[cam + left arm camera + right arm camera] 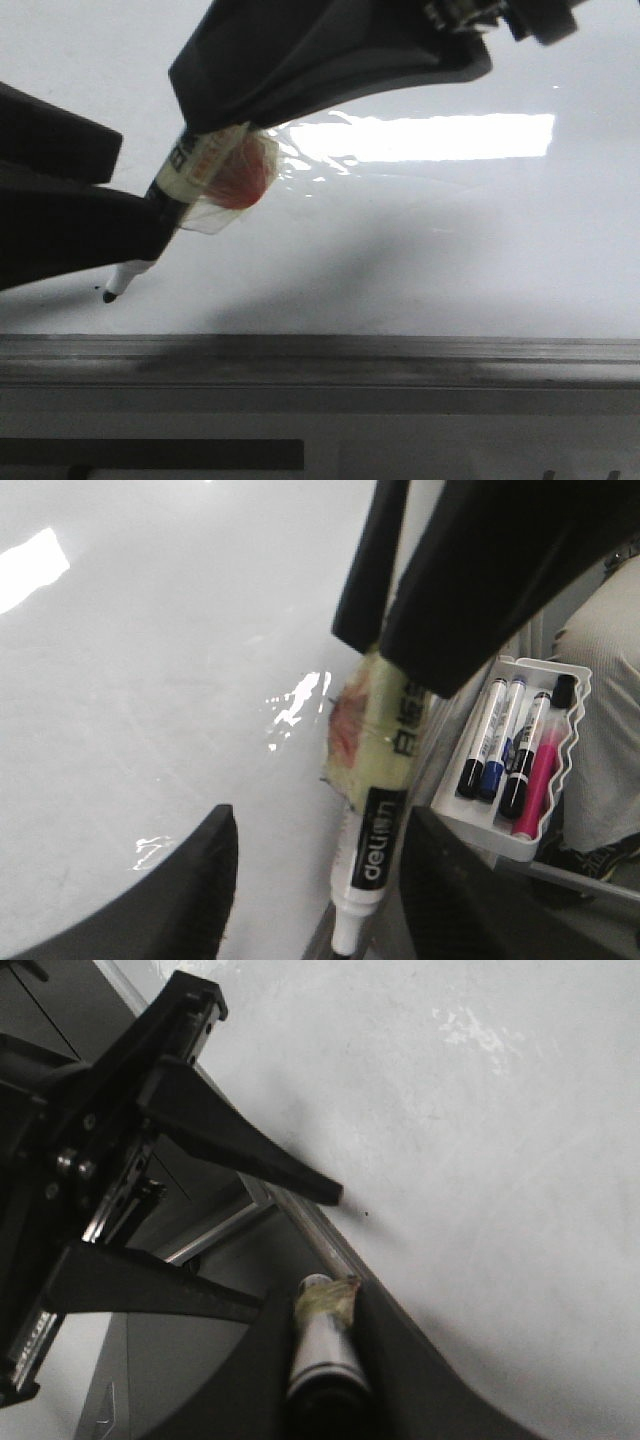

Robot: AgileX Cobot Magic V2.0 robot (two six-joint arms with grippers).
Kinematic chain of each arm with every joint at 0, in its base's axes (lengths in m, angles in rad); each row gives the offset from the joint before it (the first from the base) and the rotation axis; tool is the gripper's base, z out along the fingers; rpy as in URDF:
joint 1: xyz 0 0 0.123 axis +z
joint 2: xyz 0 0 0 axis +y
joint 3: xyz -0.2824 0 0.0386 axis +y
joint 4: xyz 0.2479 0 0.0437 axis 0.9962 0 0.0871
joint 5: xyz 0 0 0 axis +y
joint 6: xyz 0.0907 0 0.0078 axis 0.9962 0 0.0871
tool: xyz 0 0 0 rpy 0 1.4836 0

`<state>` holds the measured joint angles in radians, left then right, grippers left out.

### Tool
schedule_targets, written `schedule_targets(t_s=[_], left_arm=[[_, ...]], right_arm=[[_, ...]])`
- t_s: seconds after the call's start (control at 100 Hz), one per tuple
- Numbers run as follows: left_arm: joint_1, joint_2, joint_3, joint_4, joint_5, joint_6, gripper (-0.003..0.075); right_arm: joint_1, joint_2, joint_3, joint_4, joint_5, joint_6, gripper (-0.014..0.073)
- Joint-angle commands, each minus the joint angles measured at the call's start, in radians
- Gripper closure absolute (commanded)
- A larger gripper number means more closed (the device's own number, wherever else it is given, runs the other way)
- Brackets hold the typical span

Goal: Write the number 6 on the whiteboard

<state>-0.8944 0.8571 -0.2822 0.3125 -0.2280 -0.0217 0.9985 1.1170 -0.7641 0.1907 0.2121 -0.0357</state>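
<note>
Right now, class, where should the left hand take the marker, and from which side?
Grip the bare black barrel of the marker, between the tape and the white tip. The right hand covers the taped upper part. Come from the tip end, where the open left hand straddles it.

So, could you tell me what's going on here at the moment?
The right gripper is holding a black marker, wrapped in yellowish tape, with its tip in the air in front of the whiteboard and the grey ledge. The left gripper sits open around the marker without gripping it. Only a tiny black speck shows near the tip; no 6 is visible yet.
</note>
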Motion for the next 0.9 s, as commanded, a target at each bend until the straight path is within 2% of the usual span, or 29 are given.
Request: schedule_targets(t_s=[0.0,0.21,0.43,0.64,0.89], left_arm=[[-0.005,-0.055,-0.031,-0.046,-0.036,-0.013,0.0345],[0.08,-0.157,-0.031,-0.141,0.055,-0.013,0.0345],[0.164,-0.189,-0.031,-0.176,0.046,-0.013,0.0345],[0.166,-0.189,-0.031,-0.2,0.037,-0.013,0.0363],[0.166,-0.189,-0.031,-0.2,0.037,-0.013,0.0367]], right_arm=[[-0.032,-0.051,-0.035,0.006,-0.046,-0.009,0.0657],[-0.163,-0.112,-0.039,0.01,-0.03,-0.009,0.0657],[-0.264,-0.117,-0.115,0.012,-0.003,-0.009,0.0657],[-0.302,-0.051,-0.195,0.012,-0.001,-0.009,0.0657],[-0.28,0.056,-0.175,0.062,0.036,-0.009,0.0657]])
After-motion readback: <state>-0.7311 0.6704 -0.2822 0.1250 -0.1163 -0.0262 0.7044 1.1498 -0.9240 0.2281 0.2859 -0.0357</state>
